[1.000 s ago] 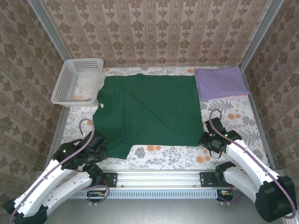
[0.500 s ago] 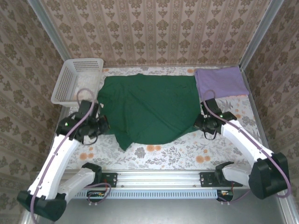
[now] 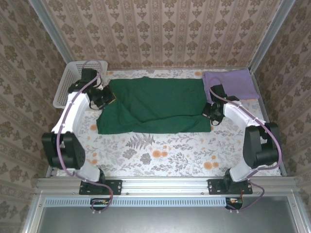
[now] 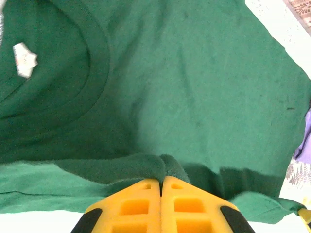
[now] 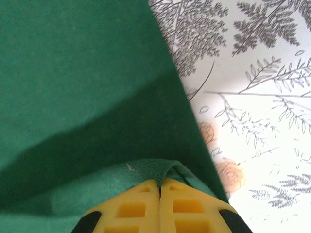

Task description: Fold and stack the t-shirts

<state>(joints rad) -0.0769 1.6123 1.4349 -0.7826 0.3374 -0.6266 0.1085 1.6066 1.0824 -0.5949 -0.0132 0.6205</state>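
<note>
The green t-shirt is laid folded on the far half of the counter, beside the lilac t-shirt. Its fabric is clamped in the left tool near the collar and in the right tool at the opposite edge.

No legible writing noted anywhere; the small white neck tag inside the green t-shirt was too blurred to read.

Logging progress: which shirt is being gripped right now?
The green shirt: the left tool and right tool are both shut on its edge. The purple shirt lies folded at the far right.
</note>
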